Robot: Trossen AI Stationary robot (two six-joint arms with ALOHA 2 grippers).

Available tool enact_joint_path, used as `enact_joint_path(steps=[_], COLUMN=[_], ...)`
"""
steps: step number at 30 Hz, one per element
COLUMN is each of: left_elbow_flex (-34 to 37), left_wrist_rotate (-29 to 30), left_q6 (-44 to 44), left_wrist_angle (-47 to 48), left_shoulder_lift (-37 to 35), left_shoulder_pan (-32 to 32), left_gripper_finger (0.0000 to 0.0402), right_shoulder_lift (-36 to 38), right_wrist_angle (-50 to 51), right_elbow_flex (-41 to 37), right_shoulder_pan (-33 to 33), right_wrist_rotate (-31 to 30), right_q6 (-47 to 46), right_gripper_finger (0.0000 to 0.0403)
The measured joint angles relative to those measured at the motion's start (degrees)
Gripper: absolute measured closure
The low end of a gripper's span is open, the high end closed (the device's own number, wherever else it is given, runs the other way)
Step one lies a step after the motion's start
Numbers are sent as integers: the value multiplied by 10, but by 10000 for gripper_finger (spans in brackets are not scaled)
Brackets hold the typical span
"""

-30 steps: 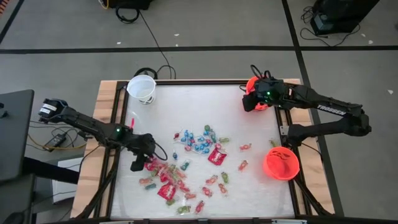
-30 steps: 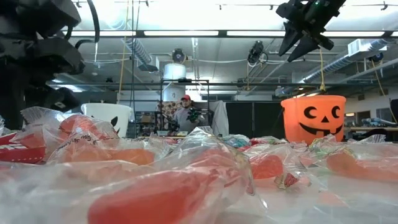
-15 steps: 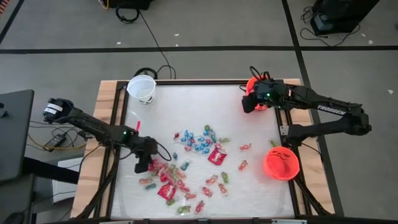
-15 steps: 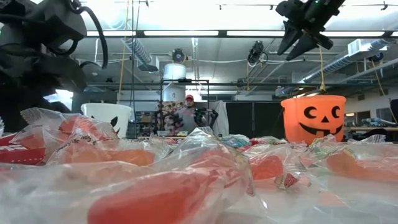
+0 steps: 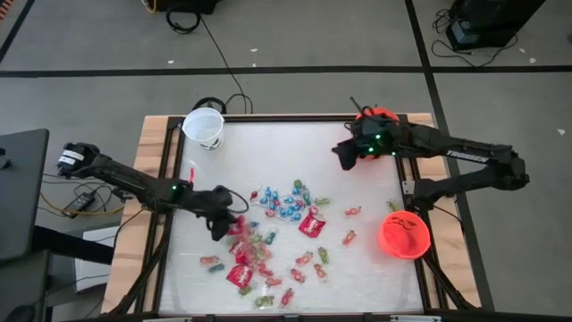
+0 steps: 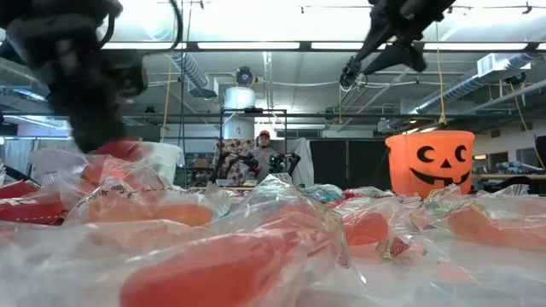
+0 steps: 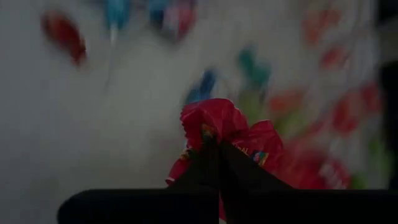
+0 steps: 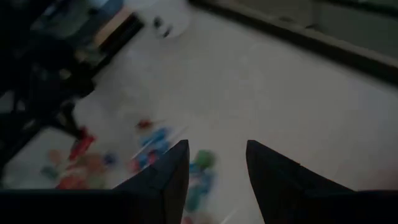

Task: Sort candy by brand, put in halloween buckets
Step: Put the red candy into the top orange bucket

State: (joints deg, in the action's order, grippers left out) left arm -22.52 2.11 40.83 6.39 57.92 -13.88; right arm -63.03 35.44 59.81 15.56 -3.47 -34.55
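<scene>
The candy [image 5: 268, 234] lies scattered over the middle and near part of the table, blue twists [image 5: 284, 202] farther back. My left gripper [image 5: 220, 224] is at the pile's left edge, shut on a crumpled red packet [image 7: 227, 124]. My right gripper [image 5: 342, 156] hangs open above the table's far right part, beside the orange bucket [image 5: 381, 115] at the far edge. A second orange bucket [image 5: 404, 234] stands at the right edge and a white bucket [image 5: 204, 127] at the far left corner. The low view shows the jack-o'-lantern bucket [image 6: 431, 162]. My left gripper pinches the red packet by a bunched end [image 7: 214, 138] between its two fingertips. The crumpled wrapper spreads out beyond the fingertips. In the low view the red wrapper [image 6: 115, 150] hangs right under the gripper, above the other sweets.
Bare white table surface [image 5: 295, 152] lies between the white bucket and the far orange bucket. Wooden rails [image 5: 154, 161] edge the table on both sides. A person [image 6: 260, 158] sits in the room far behind the table.
My left gripper has moved toward the table's right and a little toward the far edge, along the pile's edge. My right gripper has swung from above the far orange bucket toward the table's left, staying open.
</scene>
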Motion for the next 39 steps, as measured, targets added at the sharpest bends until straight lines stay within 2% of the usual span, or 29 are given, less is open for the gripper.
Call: enact_joint_path(steps=[7,10,12,15,18,21,25,29,33,36,39], left_elbow_flex=[-1,-1,-7,-29,-52,-66,-78,-90,-106,-118,-130], left_wrist_rotate=[91,96,99,108,121,179,263,276,280,280,280], left_q6=[-9,-38,-61,-79,-92,-92,-131,-195,-198,-208,-213], left_wrist_angle=[-215,-331,-372,-343,-307,-281,-274,-275,-280,-280,-305], left_shoulder_lift=[-30,-28,-24,-23,-20,-18,-12,2,18,31,54], left_shoulder_pan=[22,31,34,35,35,34,35,37,38,38,38], left_gripper_finger=[400,401,401,401,401,401,401,401,401,401,401], right_shoulder_lift=[-77,-106,-121,-141,-164,-188,-222,-248,-261,-267,-270], right_wrist_angle=[-166,-256,-314,-382,-438,-478,-494,-550,-564,-565,-561], right_elbow_flex=[0,0,0,0,0,0,0,0,0,0,0], right_shoulder_pan=[-47,-69,-81,-95,-107,-122,-136,-142,-143,-140,-137], right_wrist_rotate=[94,91,83,79,107,135,131,113,85,79,72], right_q6=[2,-25,-37,-43,-34,-40,-91,-104,-115,-105,-105], right_gripper_finger=[233,233,233,233,232,224,204,181,171,174,195])
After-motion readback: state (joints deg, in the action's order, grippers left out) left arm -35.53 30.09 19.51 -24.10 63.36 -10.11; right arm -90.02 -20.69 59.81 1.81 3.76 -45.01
